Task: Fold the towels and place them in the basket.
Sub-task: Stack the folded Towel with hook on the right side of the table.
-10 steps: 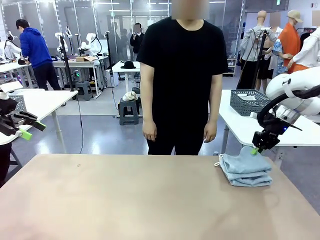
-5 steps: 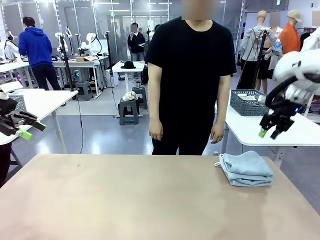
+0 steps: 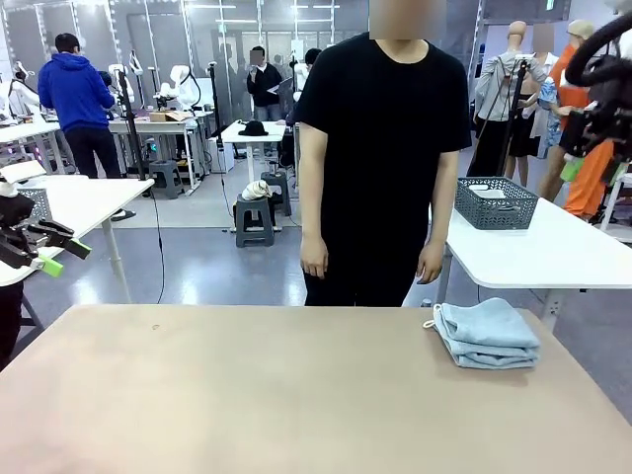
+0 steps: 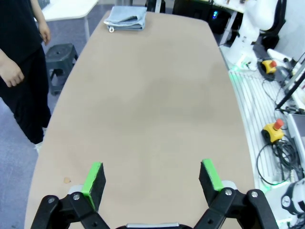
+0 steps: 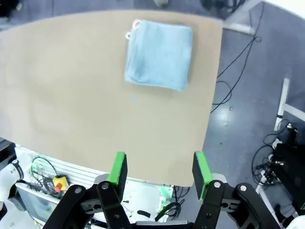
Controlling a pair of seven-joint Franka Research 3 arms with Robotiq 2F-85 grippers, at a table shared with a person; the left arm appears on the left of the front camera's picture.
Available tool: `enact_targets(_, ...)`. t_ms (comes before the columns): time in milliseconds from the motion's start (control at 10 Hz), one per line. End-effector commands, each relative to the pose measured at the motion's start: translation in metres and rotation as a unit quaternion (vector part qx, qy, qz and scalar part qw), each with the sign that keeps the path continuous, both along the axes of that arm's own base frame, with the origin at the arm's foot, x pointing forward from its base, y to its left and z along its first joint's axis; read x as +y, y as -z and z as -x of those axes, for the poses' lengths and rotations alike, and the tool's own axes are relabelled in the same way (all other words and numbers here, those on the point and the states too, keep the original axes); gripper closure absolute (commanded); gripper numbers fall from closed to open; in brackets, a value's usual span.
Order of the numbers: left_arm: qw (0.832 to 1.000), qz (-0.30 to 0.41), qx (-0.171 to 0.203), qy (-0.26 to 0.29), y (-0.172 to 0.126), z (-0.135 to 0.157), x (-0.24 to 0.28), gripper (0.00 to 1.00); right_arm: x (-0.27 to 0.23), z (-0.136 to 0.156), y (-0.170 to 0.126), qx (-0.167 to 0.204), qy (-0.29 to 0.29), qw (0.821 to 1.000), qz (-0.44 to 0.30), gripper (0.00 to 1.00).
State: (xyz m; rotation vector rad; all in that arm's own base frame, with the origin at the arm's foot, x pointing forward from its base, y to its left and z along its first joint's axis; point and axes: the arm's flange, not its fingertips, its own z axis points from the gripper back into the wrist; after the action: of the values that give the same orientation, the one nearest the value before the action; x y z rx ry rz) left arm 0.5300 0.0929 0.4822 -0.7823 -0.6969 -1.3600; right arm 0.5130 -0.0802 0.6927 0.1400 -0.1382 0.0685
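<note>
Right gripper (image 5: 158, 171) lifted clear above folded towels (image 3: 487, 334), jaws apart, empty; regrasp whole stack, carry to basket (image 3: 495, 202).

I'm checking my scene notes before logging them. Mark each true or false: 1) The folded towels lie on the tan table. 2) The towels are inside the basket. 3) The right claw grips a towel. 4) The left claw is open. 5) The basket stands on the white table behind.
1) True: the towels lie stacked on the tan table.
2) False: the basket is apart from them.
3) False: the right claw is open, holding nothing.
4) True: the left claw is open.
5) True: it stands on the white table.
</note>
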Motion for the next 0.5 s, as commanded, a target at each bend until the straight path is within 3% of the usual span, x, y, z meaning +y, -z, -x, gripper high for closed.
enact_targets(0,1.000,-0.001,0.000,0.000,-0.001,0.000,0.000,0.00,0.019,0.031,0.014,-0.014,0.033,0.999,0.009,0.31)
enact_targets(200,1.000,-0.001,0.000,0.000,-0.001,0.000,0.000,0.00,0.034,0.044,0.014,-0.025,0.033,0.998,0.036,0.31)
enact_targets(300,1.000,-0.001,0.000,0.000,-0.001,0.000,0.000,0.00,0.020,0.034,-0.014,-0.013,0.015,1.000,0.003,0.31)
enact_targets(400,1.000,-0.001,0.000,0.000,-0.001,0.000,0.000,0.00,0.020,0.034,-0.014,-0.013,0.015,1.000,0.003,0.31)
